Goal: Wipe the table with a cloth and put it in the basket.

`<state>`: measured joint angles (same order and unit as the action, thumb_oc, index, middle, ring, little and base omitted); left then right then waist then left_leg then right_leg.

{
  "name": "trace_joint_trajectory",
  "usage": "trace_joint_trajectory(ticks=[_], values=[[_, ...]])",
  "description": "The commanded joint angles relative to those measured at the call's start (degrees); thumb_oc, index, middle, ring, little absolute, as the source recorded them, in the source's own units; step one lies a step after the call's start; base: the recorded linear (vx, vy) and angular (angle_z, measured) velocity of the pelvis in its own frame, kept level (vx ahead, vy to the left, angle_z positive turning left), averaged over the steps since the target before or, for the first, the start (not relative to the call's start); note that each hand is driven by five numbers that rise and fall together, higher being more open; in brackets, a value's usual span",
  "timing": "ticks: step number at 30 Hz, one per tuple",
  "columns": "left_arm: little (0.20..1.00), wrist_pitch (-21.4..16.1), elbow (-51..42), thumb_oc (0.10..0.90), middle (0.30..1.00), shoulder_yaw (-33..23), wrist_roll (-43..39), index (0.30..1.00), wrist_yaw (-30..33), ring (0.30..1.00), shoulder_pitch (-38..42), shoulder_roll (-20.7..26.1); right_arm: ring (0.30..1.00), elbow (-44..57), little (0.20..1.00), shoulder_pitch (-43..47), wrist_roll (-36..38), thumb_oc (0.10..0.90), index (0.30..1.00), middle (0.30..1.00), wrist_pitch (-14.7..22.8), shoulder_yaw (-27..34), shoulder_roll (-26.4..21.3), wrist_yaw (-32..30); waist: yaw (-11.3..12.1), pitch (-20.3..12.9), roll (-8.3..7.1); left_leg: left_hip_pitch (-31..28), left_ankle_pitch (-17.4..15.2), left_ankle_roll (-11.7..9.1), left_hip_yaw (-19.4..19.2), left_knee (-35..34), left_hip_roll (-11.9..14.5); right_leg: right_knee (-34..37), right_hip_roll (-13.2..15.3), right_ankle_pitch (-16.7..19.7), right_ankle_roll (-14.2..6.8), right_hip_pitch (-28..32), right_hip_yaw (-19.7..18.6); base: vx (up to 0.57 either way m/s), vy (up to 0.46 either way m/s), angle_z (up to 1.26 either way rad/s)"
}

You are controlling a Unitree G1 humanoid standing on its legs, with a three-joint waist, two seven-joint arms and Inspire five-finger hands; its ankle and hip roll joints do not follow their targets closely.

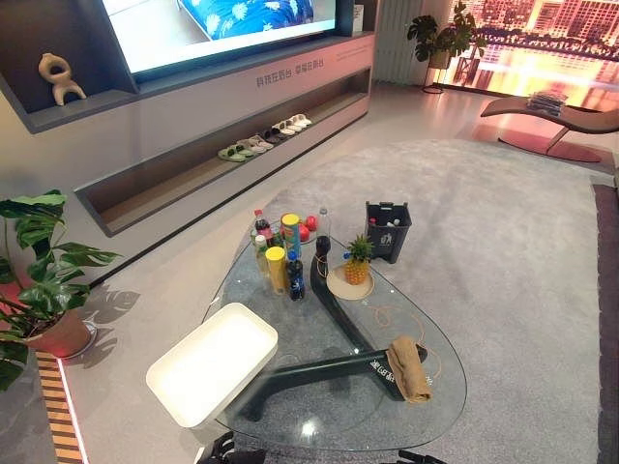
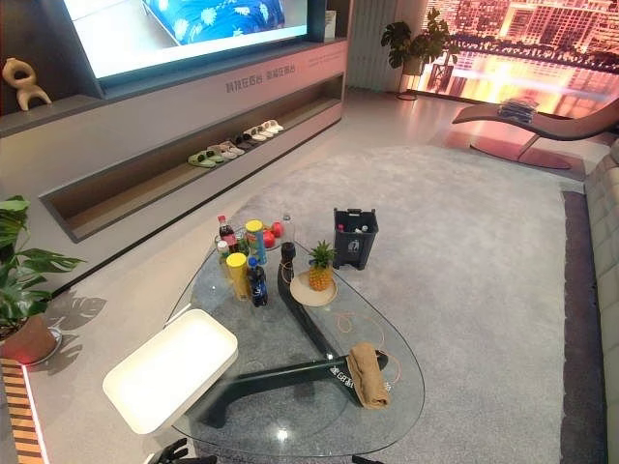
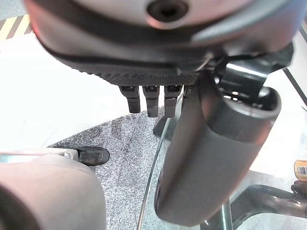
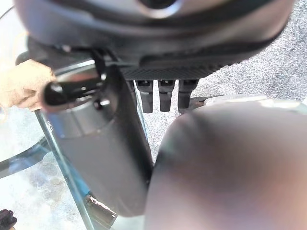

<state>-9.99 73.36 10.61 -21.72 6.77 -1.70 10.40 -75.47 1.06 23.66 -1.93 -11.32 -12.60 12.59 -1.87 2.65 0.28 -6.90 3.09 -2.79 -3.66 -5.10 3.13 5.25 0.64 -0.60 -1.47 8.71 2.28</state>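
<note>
Glass table [image 1: 290,425] unwiped as far as visible, tan cloth [image 1: 409,368] lying folded near its right edge, white basket [image 1: 213,362] at left edge empty; left hand [image 3: 148,98] and right hand [image 4: 160,93] hanging relaxed, grasping nothing; whole task remaining.

Bright indoor light, glare on the glass table [image 1: 319,425], blurred wrist close-ups.

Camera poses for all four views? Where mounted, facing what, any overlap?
Left eye: head, looking down at glass table, brown cloth, white basket.
Right eye: same scene, slightly offset.
Left wrist: along left robot hand, relaxed, at the table's edge.
Right wrist: along right robot hand, relaxed; cloth shows here and in both eye views.
</note>
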Motion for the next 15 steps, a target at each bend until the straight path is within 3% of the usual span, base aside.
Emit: trace_joint_trajectory(ticks=[1,15], values=[[0.900,-1.55,2.54,0.800,0.900,0.42,-0.80,0.900,-0.48,0.900,5.62,-0.92,0.900,-3.77,0.900,2.83,-1.27,0.800,0.900,0.900,-0.22,-0.92,0.75,-0.55,0.33,1.79,-1.21,-1.98,-6.15,1.98,0.15,0.10,-3.39,-0.25,3.10,0.58,-3.71,-0.28,3.44,0.00,0.000,0.00],[0.900,-1.19,2.49,0.800,0.900,0.51,-0.79,0.900,-0.30,0.900,5.66,-1.24,0.900,-3.63,0.900,2.67,-1.45,0.800,0.900,0.900,-0.04,-0.58,1.00,-0.96,0.11,1.69,-1.29,-2.01,-6.15,2.11,0.08,0.10,-3.49,-0.25,2.88,0.63,-3.62,-0.35,3.02,0.00,0.000,0.00]])
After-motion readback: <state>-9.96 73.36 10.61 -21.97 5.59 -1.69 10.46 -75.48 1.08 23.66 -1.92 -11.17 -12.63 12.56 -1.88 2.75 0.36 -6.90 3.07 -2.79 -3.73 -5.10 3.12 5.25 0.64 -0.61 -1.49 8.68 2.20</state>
